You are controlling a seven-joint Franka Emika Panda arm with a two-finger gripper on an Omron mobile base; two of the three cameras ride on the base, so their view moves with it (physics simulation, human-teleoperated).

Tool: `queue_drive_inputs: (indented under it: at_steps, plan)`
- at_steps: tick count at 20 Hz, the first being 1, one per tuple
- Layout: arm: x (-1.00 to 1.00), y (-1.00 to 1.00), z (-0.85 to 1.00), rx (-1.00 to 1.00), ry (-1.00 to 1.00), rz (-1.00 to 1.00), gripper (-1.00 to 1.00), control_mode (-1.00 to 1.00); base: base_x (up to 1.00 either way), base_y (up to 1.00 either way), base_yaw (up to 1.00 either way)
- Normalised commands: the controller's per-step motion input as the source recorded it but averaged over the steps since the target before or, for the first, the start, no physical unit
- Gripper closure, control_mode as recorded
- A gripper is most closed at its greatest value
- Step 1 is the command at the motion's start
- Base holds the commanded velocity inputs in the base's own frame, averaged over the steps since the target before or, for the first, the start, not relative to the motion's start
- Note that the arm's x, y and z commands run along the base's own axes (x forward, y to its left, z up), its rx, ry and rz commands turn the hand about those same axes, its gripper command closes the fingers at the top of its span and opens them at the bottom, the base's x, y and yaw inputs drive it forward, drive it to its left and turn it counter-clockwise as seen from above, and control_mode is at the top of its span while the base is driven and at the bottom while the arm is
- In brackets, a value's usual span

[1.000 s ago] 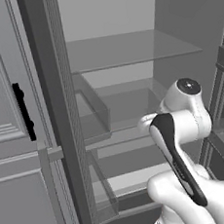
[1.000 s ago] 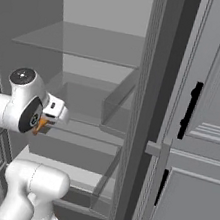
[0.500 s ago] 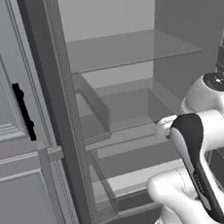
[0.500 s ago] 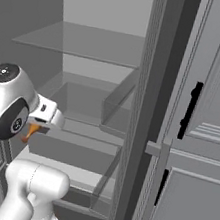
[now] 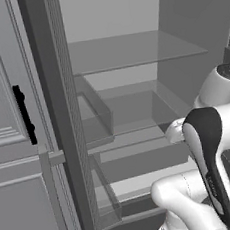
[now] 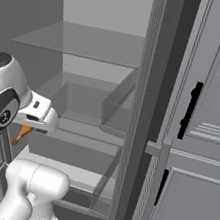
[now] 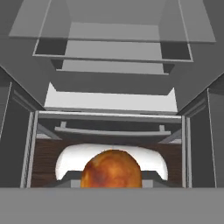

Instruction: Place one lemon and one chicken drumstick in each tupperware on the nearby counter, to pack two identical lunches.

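My gripper (image 6: 25, 129) hangs in front of an open, bare fridge, shut on a chicken drumstick (image 6: 22, 133) whose orange-brown end pokes out below the white hand. In the hand view the drumstick (image 7: 111, 169) bulges up at the bottom middle, browned and round, and covers the finger tips. From the left base view the hand (image 5: 174, 131) peeks out behind the arm's dark-striped forearm. The lemon, the tupperware and the counter are out of view.
Glass shelves (image 5: 130, 50) and clear bins (image 6: 117, 105) line the fridge interior. A grey cabinet door with a black handle (image 5: 24, 114) stands beside it, also on the right (image 6: 189, 110). Below the hand lie pale drawer fronts (image 7: 109, 103) and dark wood floor (image 7: 46, 159).
The arm has swung outward from the shelves, right in the left base view and left in the right base view. The hand has drawn back with the drumstick still in it.
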Motion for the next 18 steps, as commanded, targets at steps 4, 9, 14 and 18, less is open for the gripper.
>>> queue_drive_inputs:
  at_steps: [4,9,14,18]
  plan:
    - [-0.94,0.0,0.09,0.08,-0.16,0.0,1.0,-1.0,0.0,0.0,0.0]
    - [-0.35,0.0,0.01,0.0,-0.08,0.0,1.0,-1.0,0.0,0.0,0.0]
    - [0.0,0.0,0.0,0.0,0.0,0.0,1.0,-1.0,0.0,0.0,0.0]
    - [0.0,0.0,0.0,0.0,0.0,0.0,1.0,-1.0,0.0,0.0,0.0]
